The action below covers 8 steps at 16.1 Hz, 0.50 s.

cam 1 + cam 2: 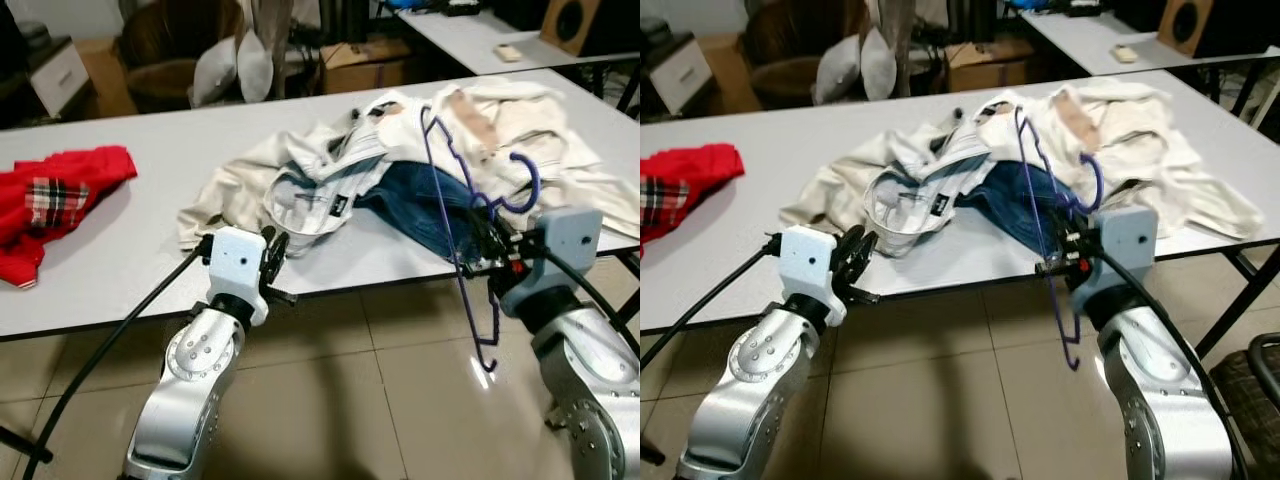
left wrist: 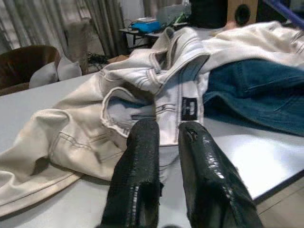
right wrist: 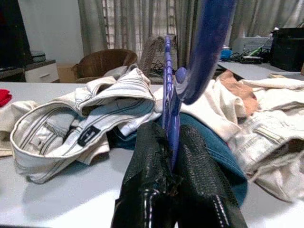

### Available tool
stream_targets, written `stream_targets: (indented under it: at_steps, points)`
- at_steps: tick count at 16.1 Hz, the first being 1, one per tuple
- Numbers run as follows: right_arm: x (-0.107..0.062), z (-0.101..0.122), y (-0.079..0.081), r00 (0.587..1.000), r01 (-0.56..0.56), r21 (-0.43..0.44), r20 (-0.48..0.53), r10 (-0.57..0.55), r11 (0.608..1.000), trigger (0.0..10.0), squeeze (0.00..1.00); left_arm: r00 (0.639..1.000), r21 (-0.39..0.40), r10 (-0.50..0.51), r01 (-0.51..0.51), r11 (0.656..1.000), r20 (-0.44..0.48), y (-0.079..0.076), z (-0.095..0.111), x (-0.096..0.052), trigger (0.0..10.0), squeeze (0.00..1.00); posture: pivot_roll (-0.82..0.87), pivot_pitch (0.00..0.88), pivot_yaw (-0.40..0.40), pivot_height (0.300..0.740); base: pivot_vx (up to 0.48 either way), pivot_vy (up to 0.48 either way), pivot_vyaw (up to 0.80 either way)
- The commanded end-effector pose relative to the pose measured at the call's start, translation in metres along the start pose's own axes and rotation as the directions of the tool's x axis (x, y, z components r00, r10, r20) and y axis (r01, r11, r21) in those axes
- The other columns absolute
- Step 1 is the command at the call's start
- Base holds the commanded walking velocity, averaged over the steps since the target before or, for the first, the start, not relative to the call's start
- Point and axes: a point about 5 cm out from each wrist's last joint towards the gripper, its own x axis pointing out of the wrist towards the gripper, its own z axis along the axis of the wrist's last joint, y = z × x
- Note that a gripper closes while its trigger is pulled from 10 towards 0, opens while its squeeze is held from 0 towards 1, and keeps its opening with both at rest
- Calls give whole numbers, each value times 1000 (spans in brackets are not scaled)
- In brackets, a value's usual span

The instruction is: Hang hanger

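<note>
A purple plastic hanger (image 1: 455, 190) stands nearly upright at the front edge of the white table (image 1: 120, 250), its hook (image 1: 525, 185) curling to the right and one end hanging below the table edge. My right gripper (image 1: 487, 256) is shut on the hanger, the purple bar (image 3: 169, 114) pinched between its black fingers (image 3: 147, 161). My left gripper (image 1: 272, 255) is at the table's front edge, just before the cream jeans (image 1: 300, 190), with its fingers (image 2: 142, 166) close together and nothing between them.
A heap of clothes covers the table: cream garments (image 1: 520, 120), blue denim (image 1: 420, 200) and a red plaid piece (image 1: 55, 195) at the far left. A second table (image 1: 480, 35), a cardboard box (image 1: 360, 65) and a brown chair (image 1: 170, 50) stand behind. Tiled floor lies below.
</note>
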Motion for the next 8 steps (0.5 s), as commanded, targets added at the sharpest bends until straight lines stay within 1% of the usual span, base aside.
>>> stream_targets:
  at_steps: [1, 5, 8]
  points:
    - [2, -3, 3, 1000, 4, 4, -4, -4, 1000, 10000, 0, 999, 0, 47, -47, 999, -16, 11, -3, 1, 10000, 1000, -163, 0, 75, 740, 0, 0, 0]
    - [3, -6, -2, 998, 56, 6, -1, -56, 998, 10000, 0, 998, -17, 59, -59, 998, -5, 14, 1, 8, 10000, 1000, -167, 0, 88, 740, 0, 0, 0]
    - [3, -9, 0, 999, 35, -32, -4, -35, 999, 10000, 0, 997, -36, 81, -82, 996, -15, 17, -1, 10, 10000, 1000, -166, 0, 90, 740, 0, 0, 0]
